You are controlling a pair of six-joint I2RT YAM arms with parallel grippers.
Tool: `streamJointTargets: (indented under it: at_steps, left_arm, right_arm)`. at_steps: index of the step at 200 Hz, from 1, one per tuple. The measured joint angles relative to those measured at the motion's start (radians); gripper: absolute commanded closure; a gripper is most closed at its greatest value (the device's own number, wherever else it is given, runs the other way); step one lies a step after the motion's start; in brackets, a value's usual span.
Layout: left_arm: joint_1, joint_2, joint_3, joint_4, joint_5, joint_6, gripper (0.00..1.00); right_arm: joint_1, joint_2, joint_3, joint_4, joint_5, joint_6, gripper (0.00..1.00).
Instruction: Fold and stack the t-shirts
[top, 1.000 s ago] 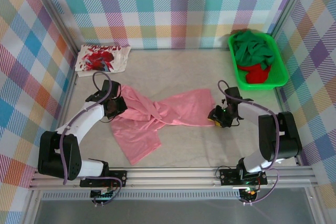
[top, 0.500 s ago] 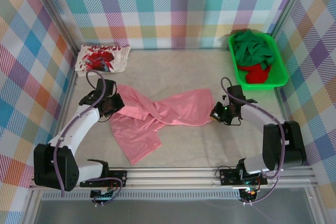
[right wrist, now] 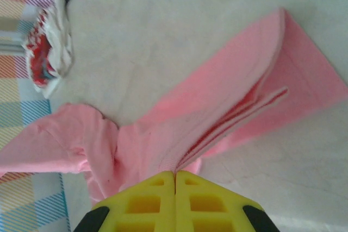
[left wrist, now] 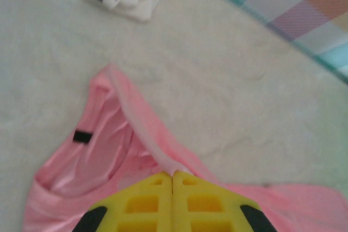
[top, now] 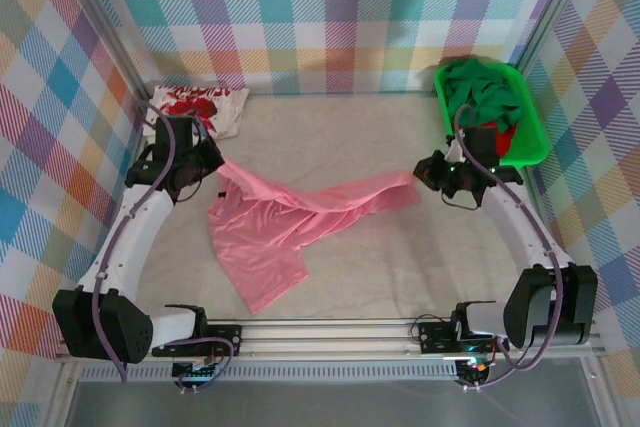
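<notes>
The 2 arms stretch forward and lean outward. The left pincer is pinched shut on the salmon-pink t-shirt near its collar, and the right pincer is pinched shut on its opposite edge. The shirt spans the pale desk between them. The white printed t-shirt lies back-left, and green and red t-shirts sit in the green tray back-right, under plaid walls.

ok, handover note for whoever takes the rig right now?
Tools: left tool shut on the salmon-pink t-shirt near its collar; right tool shut on its opposite end. One edge is stretched between them and the rest lies on the table.
Elsewhere: white red-print t-shirt at the far left corner; dark green t-shirt and red t-shirt bunched in the green tray.
Done: no stack yet.
Left: fold the pink one, then the tray's two, and stack.
</notes>
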Motion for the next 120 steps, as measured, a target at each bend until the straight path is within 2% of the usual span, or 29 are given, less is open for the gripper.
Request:
streamJointTargets:
  at_steps: [42,103,110,120]
  left_arm:
    - [0.037,0.108,0.123,0.060,0.002,0.010,1.00]
    - [0.050,0.298,0.249,0.131,0.008,0.021,1.00]
    - [0.050,0.338,0.282,0.145,0.009,0.026,1.00]
    - [0.050,0.409,0.345,0.156,0.010,0.036,1.00]
  right_arm:
    - [-0.039,0.082,0.112,0.038,0.001,0.047,1.00]
    - [-0.103,0.205,0.140,0.127,-0.003,0.201,1.00]
    - [-0.105,0.236,0.161,0.135,0.003,0.220,0.94]
    - [-0.107,0.301,0.215,0.149,0.003,0.247,0.76]
